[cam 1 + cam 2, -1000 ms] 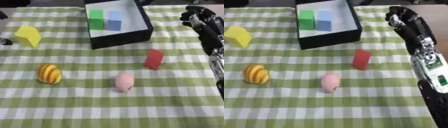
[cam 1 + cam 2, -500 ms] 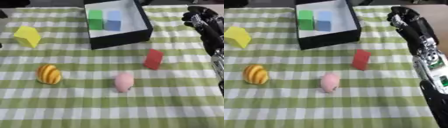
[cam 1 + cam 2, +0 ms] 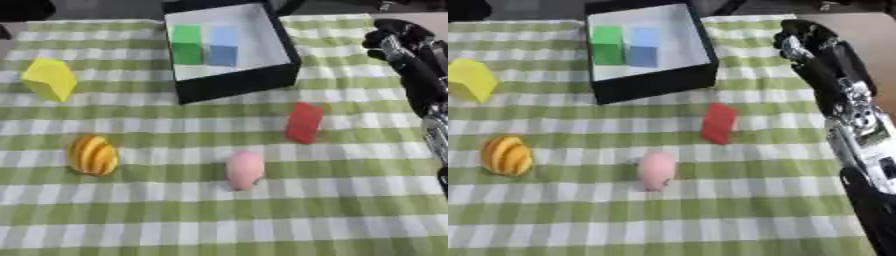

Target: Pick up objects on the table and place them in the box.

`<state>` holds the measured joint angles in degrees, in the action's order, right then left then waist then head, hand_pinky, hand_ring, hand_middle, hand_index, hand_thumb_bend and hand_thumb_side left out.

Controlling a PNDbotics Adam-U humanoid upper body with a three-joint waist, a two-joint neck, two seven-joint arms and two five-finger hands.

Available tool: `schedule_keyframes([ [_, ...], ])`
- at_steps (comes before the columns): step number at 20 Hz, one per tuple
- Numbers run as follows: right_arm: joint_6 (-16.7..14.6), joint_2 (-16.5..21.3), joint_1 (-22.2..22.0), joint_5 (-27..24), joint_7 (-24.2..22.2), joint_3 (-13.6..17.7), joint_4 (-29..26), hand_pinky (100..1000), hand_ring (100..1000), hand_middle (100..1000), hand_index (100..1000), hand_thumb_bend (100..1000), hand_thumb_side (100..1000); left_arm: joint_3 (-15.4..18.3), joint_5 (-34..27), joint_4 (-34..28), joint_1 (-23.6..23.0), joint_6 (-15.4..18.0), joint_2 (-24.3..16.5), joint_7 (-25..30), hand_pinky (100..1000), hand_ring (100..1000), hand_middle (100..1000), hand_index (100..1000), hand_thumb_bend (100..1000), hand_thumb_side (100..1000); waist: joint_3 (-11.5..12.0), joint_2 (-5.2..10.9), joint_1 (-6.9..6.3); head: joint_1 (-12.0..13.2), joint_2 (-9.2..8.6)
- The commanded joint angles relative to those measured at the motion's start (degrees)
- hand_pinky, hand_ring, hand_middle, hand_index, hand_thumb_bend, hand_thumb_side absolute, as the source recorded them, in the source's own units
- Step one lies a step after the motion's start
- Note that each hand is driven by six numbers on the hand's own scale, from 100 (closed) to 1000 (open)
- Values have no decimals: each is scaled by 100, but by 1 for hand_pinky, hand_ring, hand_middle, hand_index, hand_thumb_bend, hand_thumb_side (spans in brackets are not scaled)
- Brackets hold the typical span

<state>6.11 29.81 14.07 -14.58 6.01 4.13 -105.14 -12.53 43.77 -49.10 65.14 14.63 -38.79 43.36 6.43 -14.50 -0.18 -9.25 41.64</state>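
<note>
Barely any change vs a sec ago: right hand (image 3: 811, 42) stayed up by the black box (image 3: 229, 85), fingers curled on nothing. Red block (image 3: 304, 122), pink egg-shaped obj (image 3: 245, 169), striped orange obj (image 3: 93, 155), yellow block (image 3: 51, 78) all sat unmoved on the checked cloth (image 3: 219, 220). No pick started yet imo.

red block (image 3: 304, 122), pink egg (image 3: 245, 169), striped ball (image 3: 93, 155), yellow block (image 3: 50, 78) outside box (image 3: 236, 85).

Right hand (image 3: 811, 42) black with glossy finger segments, silver metal joints at wrist, forearm (image 3: 859, 125) silver-grey with dark panels and a small greenish marking, black casing lower down near the frame edge
</note>
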Motion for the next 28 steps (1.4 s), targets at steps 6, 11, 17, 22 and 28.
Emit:
schedule_keyframes([
  [6,13,166,93,56,-39,-13,-131,837,767,659,776,100,493,40,-48,-111,230,-24,-26,19,868,852,805,851,620,100,-101,-75,-100,410,-189],
  [11,17,160,120,62,-47,-20,-134,837,767,658,776,100,494,55,152,-82,263,-11,44,-22,867,854,806,853,659,100,-172,-111,-119,665,-235],
  [17,23,139,137,69,-39,-23,-131,836,766,657,775,100,496,91,591,-14,265,100,125,-231,863,852,804,851,678,100,-239,-164,-131,694,-278],
  [22,37,119,145,86,-42,-30,-126,836,765,656,775,100,500,221,904,176,290,97,191,-471,861,850,802,847,665,100,-281,-214,-135,719,-309],
  [28,51,95,179,101,-53,-43,-127,835,764,655,775,100,504,303,1309,312,310,106,250,-663,859,852,805,846,654,100,-345,-284,-146,758,-352],
])
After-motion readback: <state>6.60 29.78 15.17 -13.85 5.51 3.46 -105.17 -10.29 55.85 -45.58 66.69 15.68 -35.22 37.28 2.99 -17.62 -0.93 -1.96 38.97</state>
